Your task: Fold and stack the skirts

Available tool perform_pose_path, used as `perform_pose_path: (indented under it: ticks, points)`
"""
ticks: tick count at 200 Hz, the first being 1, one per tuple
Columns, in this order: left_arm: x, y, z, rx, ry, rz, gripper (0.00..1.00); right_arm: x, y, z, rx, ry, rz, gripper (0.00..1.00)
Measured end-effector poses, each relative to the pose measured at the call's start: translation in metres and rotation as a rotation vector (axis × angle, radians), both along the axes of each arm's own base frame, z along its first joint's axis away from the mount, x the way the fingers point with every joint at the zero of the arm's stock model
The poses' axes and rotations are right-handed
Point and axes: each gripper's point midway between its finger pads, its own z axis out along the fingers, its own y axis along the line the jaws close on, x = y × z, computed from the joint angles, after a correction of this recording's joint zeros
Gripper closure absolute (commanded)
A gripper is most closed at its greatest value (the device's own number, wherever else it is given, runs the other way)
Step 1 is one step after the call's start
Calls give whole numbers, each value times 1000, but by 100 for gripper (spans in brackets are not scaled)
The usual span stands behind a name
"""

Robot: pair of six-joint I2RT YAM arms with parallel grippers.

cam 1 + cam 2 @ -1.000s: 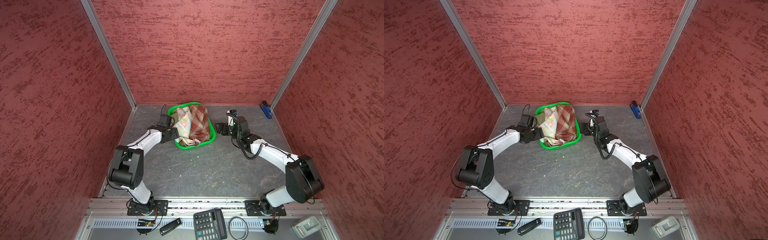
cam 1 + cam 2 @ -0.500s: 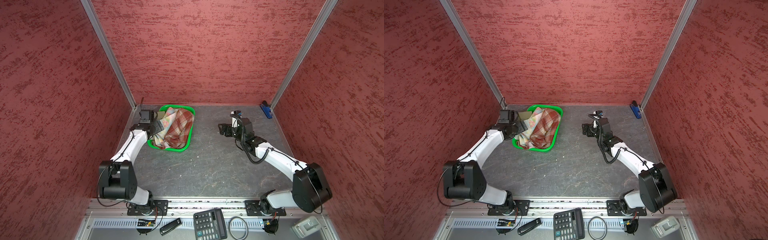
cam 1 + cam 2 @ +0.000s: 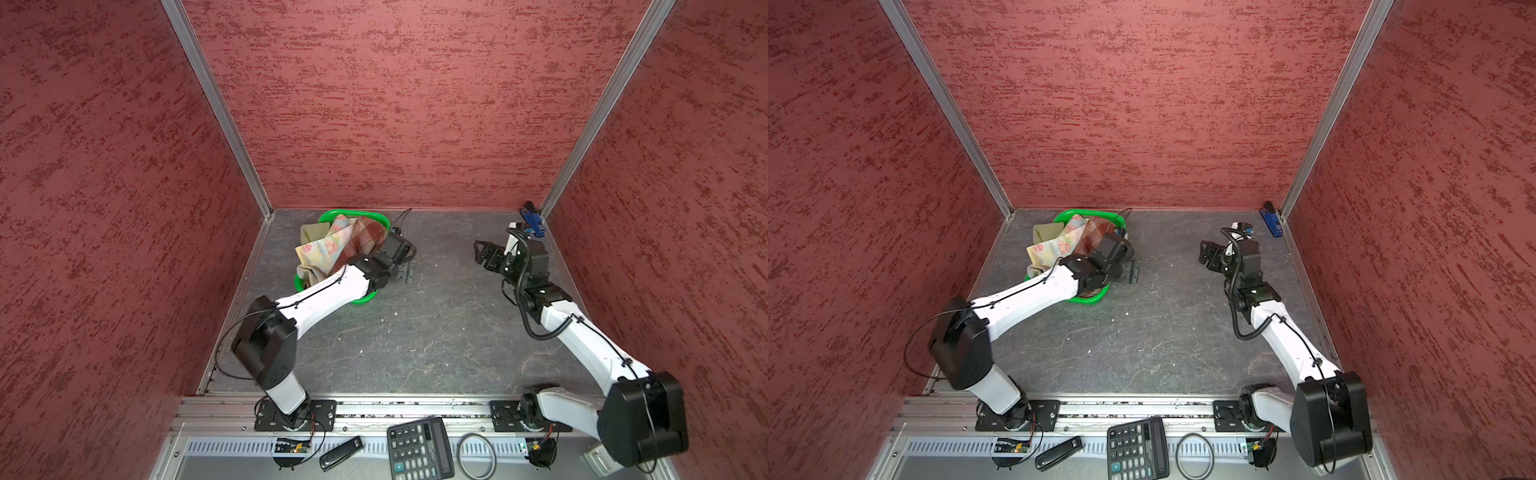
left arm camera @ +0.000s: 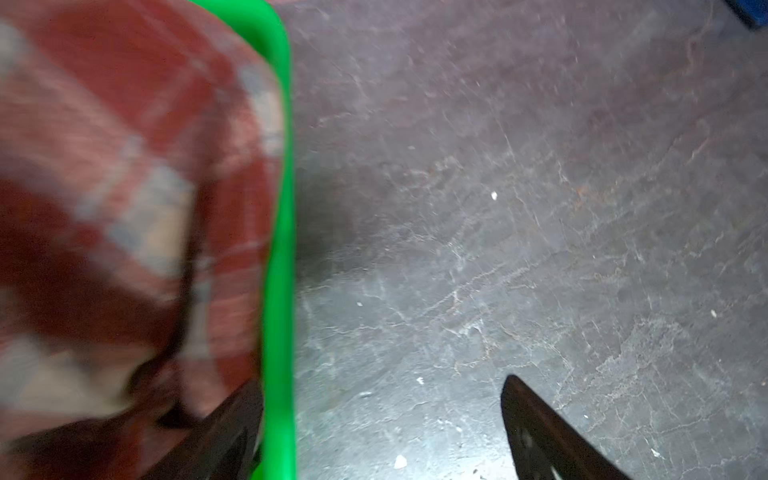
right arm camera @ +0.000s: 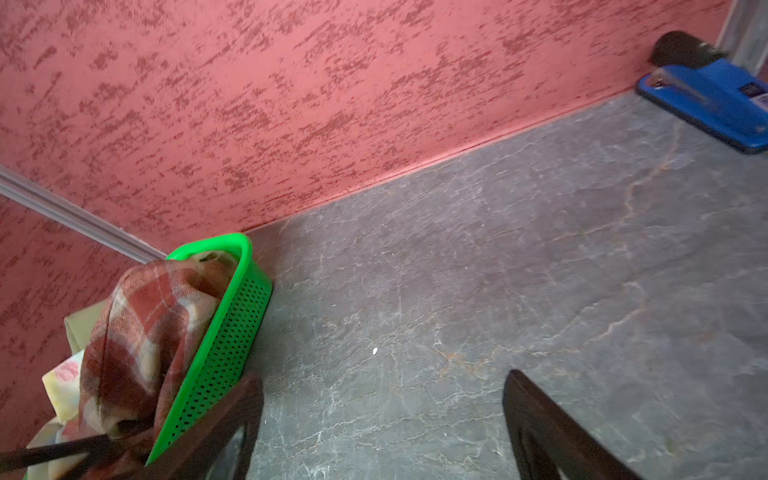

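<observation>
The skirts lie heaped in a green mesh basket [image 3: 366,299] at the back left of the floor, seen in both top views. The plaid one [image 3: 362,237] is on the right, the flowered one [image 3: 322,251] in the middle, the olive one [image 3: 312,230] at the far left. My left gripper [image 3: 405,270] is open at the basket's right side. In the left wrist view the green rim [image 4: 282,249] runs between its fingers [image 4: 540,428], with blurred plaid [image 4: 124,187] beside it. My right gripper [image 3: 484,253] hangs open and empty over bare floor, well to the right of the basket [image 5: 232,332].
A blue object [image 3: 532,222] lies in the back right corner, also in the right wrist view [image 5: 706,99]. Red walls close in three sides. On the front ledge sit a calculator [image 3: 419,449], a grey ring [image 3: 476,455] and a small black device [image 3: 340,446].
The basket has slid from the middle of the back to the back left. My left gripper has swung from its left side round to its right side. The right gripper has drawn back to the right.
</observation>
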Motion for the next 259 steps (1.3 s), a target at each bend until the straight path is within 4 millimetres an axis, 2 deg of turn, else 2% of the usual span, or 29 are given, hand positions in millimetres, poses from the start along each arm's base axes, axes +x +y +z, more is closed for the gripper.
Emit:
perform_pose_path:
  ticks: [16,44,57,73,103,161,218,259]
  points:
    - [6,-20,-21,1,64,-18,10,-8,-14,13,16,-28,-38,9]
    - [19,-37,-49,-10,156,-12,10,-21,-30,36,35,-81,-80,9]
    - [27,-40,-60,-22,187,-2,11,-26,-32,42,39,-92,-85,9]
    - [37,-35,-74,-23,221,17,11,-28,-33,42,36,-92,-84,9]
    - [56,-9,-89,-20,264,78,11,-29,-33,34,13,-63,-79,9]
    - [109,54,-73,-72,228,227,12,-27,-32,26,8,-38,-72,9]
    - [157,114,-78,-105,198,358,12,-25,-30,22,11,-35,-62,9]
    - [176,152,-77,-105,175,382,10,-24,-29,16,9,-29,-56,10]
